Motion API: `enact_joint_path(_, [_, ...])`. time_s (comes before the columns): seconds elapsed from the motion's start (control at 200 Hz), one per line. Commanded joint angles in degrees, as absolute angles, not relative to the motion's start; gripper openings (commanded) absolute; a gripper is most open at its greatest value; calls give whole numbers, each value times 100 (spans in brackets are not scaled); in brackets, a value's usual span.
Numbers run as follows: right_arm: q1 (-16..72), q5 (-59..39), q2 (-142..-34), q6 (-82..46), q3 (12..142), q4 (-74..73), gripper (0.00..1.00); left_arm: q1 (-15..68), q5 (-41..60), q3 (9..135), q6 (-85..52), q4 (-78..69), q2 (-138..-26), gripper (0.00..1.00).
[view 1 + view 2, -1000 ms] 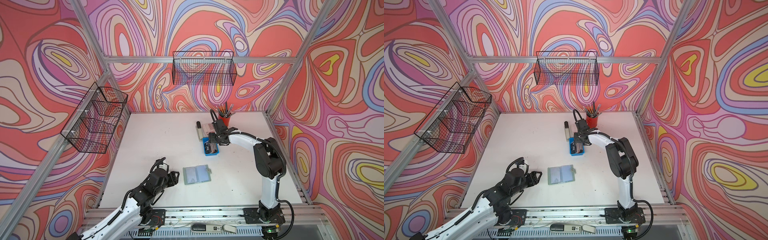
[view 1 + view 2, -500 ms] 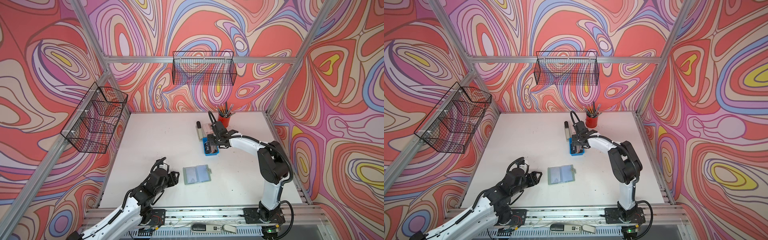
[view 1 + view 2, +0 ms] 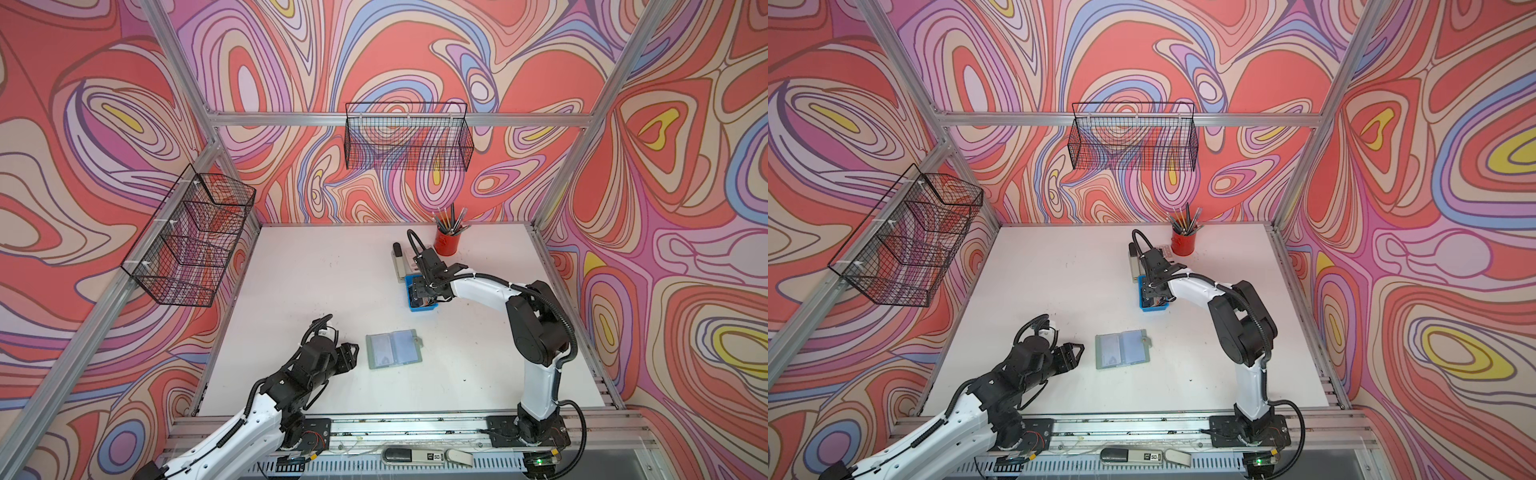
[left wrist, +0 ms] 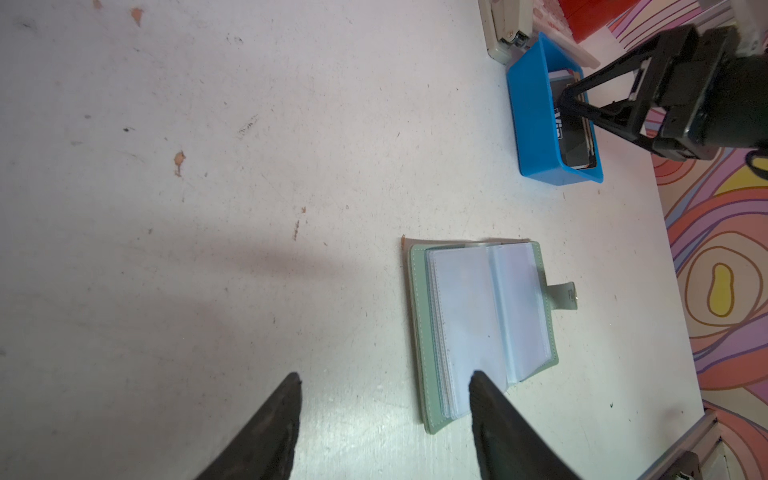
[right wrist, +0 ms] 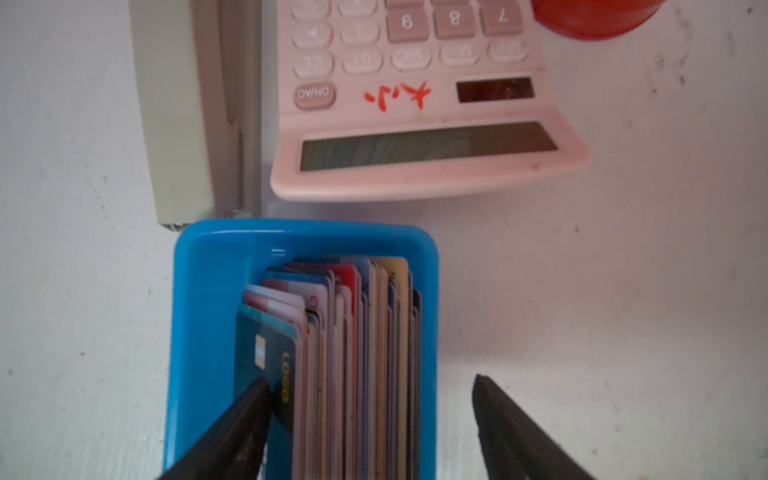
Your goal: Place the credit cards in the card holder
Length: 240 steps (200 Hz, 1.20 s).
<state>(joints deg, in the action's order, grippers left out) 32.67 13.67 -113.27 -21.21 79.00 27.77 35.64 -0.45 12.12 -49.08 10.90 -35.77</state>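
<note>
Right gripper (image 5: 372, 380), jaws spread, straddles credit cards (image 5: 353, 332) standing edge-up in the blue tray (image 5: 199, 291), lower centre, seemingly to pinch one.

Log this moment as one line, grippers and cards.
left gripper open near card holder | right gripper open at cards in tray | card holder lying open

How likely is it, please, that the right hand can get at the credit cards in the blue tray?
Probably yes: the right hand is open just over the credit cards, standing uncovered in the blue tray. One finger looks outside the tray wall and might catch it.
</note>
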Motion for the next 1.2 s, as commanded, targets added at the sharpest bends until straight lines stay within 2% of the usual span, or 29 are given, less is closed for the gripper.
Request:
enact_joint_path(0.0, [3347, 1646, -11503, -2015, 8075, 2993, 79, 3533, -96, 1288, -4870, 1046, -3595, 66])
enact_joint_path(0.235, [3533, 2225, -11693, -2000, 8254, 3198, 69, 3533, -90, 1292, -4867, 1058, -3586, 66])
enact_joint_path(0.476, [3795, 2777, -11845, -2024, 8480, 3452, 52, 3533, -70, 1292, -4865, 1074, -3569, 66])
enact_joint_path(0.696, [3832, 2760, -11795, -2099, 8491, 3474, 49, 3525, -81, 1292, -4863, 1090, -3549, 66])
enact_joint_path(0.861, [3855, 2475, -11700, -2134, 8387, 3339, 48, 3524, -81, 1292, -4860, 1093, -3543, 66])
enact_joint_path(1.057, [3769, 1441, -11769, -2231, 8348, 3106, 38, 3527, -73, 1294, -4874, 1098, -3537, 66])
enact_joint_path(1.197, [3562, 780, -11789, -2372, 8285, 2982, 36, 3524, -86, 1291, -4869, 1129, -3509, 66])
